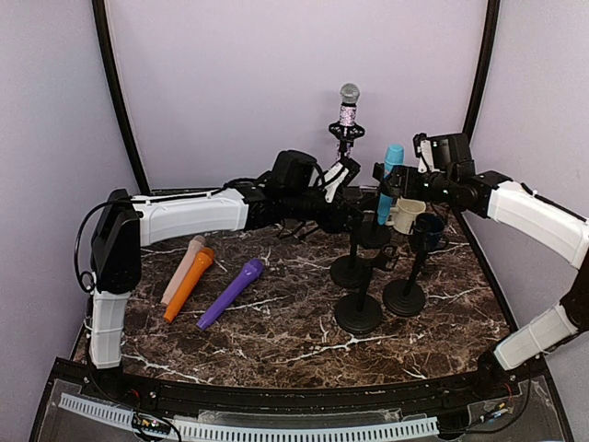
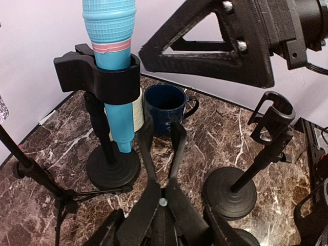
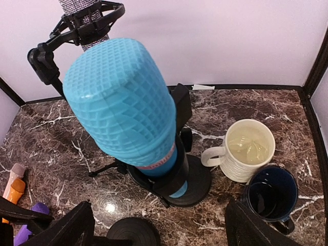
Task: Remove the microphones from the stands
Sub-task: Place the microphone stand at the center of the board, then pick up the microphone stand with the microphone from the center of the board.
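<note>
Two grippers both hold their fingers apart. The light-blue plastic microphone [image 1: 390,177] stands upright in the clip of a black round-based stand [image 2: 97,77], right of centre in the overhead view. The right gripper [image 3: 159,210] straddles its head; the left gripper [image 2: 162,130] hovers near the stand's base.

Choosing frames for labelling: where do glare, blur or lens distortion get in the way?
Right wrist: the blue microphone looms oversized near the lens, and a small glare spot sits on the table. Left wrist and top external: evenly lit, sharp.
</note>
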Robot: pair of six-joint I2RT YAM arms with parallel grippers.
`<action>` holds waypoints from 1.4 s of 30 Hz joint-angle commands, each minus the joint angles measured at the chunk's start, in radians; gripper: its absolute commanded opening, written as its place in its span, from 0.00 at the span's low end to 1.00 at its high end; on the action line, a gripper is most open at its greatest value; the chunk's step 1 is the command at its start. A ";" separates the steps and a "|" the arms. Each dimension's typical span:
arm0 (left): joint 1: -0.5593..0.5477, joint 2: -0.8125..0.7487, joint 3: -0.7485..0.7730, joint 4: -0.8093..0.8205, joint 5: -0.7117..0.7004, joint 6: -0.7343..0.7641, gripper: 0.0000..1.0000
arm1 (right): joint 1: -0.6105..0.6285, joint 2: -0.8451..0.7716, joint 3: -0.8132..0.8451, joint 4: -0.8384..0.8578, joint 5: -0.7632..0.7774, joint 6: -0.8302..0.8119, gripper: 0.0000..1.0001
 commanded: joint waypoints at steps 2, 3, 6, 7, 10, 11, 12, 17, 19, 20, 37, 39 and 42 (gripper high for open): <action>0.007 -0.061 0.048 0.017 0.037 -0.001 0.68 | -0.014 0.037 0.033 0.101 -0.074 -0.070 0.90; 0.006 -0.069 0.038 0.014 0.039 0.000 0.73 | -0.015 0.044 0.031 0.106 -0.067 -0.074 0.90; 0.007 -0.121 -0.011 0.024 0.031 -0.002 0.77 | -0.017 0.070 0.032 0.125 -0.030 -0.090 0.90; 0.008 -0.148 -0.044 0.036 0.028 -0.007 0.78 | -0.017 0.078 0.031 0.136 -0.018 -0.096 0.89; 0.007 -0.208 -0.105 0.051 0.015 -0.018 0.79 | -0.018 0.102 0.033 0.167 0.016 -0.115 0.86; 0.008 -0.237 -0.133 0.048 0.012 -0.024 0.80 | -0.019 0.113 0.037 0.177 0.021 -0.124 0.85; 0.008 -0.251 -0.145 0.046 0.003 -0.029 0.80 | -0.018 0.123 0.040 0.186 0.022 -0.132 0.83; 0.024 -0.387 -0.302 0.038 -0.045 -0.115 0.80 | -0.019 0.158 0.036 0.241 0.033 -0.165 0.76; 0.035 -0.442 -0.376 0.043 -0.055 -0.148 0.81 | -0.019 0.161 0.019 0.280 0.023 -0.180 0.73; 0.042 -0.460 -0.400 0.044 -0.057 -0.168 0.81 | -0.019 0.163 0.012 0.290 0.021 -0.188 0.71; 0.072 -0.806 -0.790 -0.005 -0.186 -0.300 0.81 | -0.019 0.214 -0.020 0.361 -0.005 -0.238 0.79; 0.073 -0.829 -0.809 -0.017 -0.201 -0.309 0.81 | -0.019 0.218 -0.019 0.368 0.006 -0.233 0.77; 0.072 -0.862 -0.829 -0.038 -0.218 -0.322 0.81 | -0.019 0.235 -0.007 0.358 0.023 -0.230 0.71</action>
